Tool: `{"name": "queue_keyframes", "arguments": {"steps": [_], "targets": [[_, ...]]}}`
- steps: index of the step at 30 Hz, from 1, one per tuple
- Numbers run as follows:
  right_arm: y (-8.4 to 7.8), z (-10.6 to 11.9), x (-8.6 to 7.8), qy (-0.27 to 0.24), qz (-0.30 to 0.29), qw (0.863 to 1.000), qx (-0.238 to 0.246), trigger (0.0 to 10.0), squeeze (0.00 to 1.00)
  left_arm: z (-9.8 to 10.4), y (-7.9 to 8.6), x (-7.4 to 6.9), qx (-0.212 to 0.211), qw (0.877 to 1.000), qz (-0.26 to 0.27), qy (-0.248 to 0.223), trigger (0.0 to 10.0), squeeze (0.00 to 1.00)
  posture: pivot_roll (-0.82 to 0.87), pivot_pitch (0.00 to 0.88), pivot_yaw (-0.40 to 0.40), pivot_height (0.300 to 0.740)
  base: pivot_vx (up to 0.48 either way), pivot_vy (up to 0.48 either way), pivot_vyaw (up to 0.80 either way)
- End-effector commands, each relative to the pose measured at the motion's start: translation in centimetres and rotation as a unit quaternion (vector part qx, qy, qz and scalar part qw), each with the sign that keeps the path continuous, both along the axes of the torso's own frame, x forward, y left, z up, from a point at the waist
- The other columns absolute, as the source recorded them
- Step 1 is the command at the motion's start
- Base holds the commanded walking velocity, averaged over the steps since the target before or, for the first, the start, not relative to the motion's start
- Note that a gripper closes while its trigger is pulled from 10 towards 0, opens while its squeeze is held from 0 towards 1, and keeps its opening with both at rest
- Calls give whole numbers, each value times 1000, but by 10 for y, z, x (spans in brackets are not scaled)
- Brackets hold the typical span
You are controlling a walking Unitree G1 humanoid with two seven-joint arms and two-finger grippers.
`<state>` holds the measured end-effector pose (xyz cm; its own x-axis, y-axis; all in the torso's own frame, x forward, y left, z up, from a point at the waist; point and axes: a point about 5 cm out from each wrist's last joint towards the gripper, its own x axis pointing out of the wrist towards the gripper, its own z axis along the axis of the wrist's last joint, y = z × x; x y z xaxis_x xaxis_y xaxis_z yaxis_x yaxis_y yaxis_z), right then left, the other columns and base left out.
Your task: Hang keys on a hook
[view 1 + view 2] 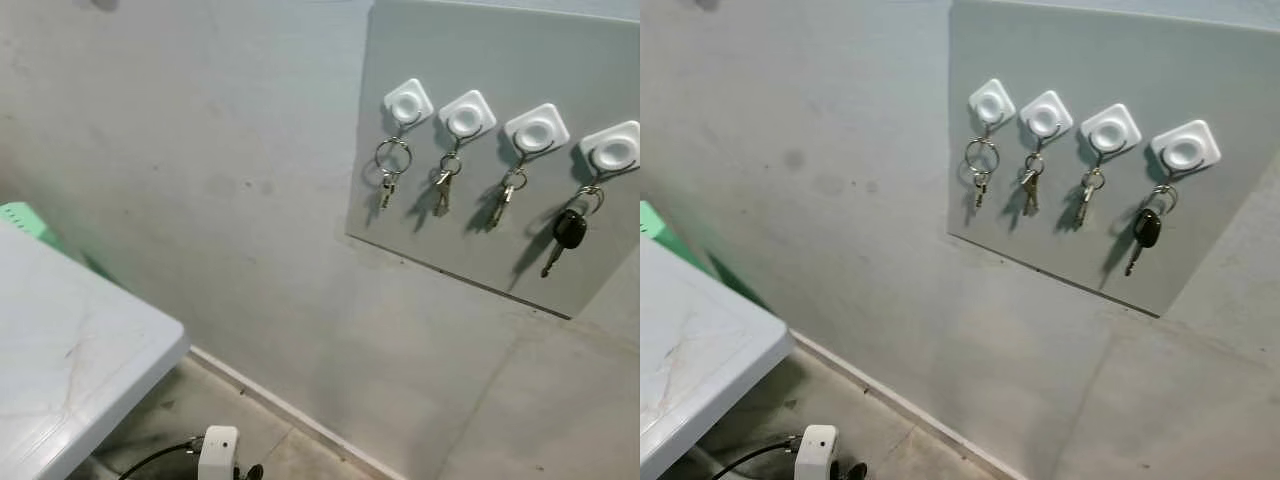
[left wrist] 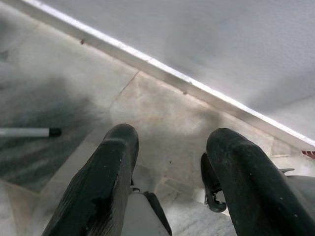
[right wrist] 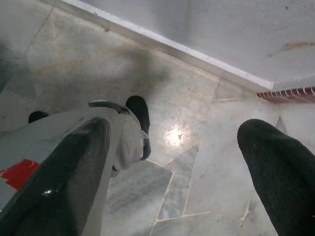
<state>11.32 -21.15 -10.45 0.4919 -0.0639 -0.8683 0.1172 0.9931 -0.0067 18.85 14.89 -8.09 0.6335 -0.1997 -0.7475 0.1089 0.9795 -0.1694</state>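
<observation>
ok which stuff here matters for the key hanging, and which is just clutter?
For the job:
- four white hooks on the grey board
- key sets, one per hook, including the black-headed key

Lying about:
- white table
- white plug and cable
- marker pen on the floor

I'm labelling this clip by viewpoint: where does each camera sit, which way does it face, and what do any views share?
Left eye view: on the head, facing the wall panel with four white hooks, each bearing keys, the black-headed key rightmost; table at left.
Right eye view: same scene, set slightly over.
Left wrist view: looks down along the open left gripper at tiled floor and baseboard.
Right wrist view: looks down along the open right gripper at floor; the robot's foot shows.
Both wrist views share floor and baseboard.
</observation>
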Motion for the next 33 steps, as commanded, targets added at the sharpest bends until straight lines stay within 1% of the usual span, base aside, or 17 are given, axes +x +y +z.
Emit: {"name": "queue_keyframes", "arguments": {"steps": [1,13,23,33], "targets": [[2,-1,-1,7,5,1000,-2,10000,0,0,2,0,6,1000,3,4,10000,0,14,0,23,740,0,0,-700],[1,-2,-6,18,12,1000,-4,10000,0,-4,3,-8,6,1000,6,16,10000,0,14,0,17,740,0,0,-692],[1,-3,-8,22,14,1000,-4,10000,0,-5,2,-9,2,1000,10,20,10000,0,13,0,13,740,0,0,-668],[2,-4,-10,26,13,1000,-3,10000,0,-4,3,-8,7,1000,8,21,10000,0,12,0,13,740,0,-471,-652]]}}
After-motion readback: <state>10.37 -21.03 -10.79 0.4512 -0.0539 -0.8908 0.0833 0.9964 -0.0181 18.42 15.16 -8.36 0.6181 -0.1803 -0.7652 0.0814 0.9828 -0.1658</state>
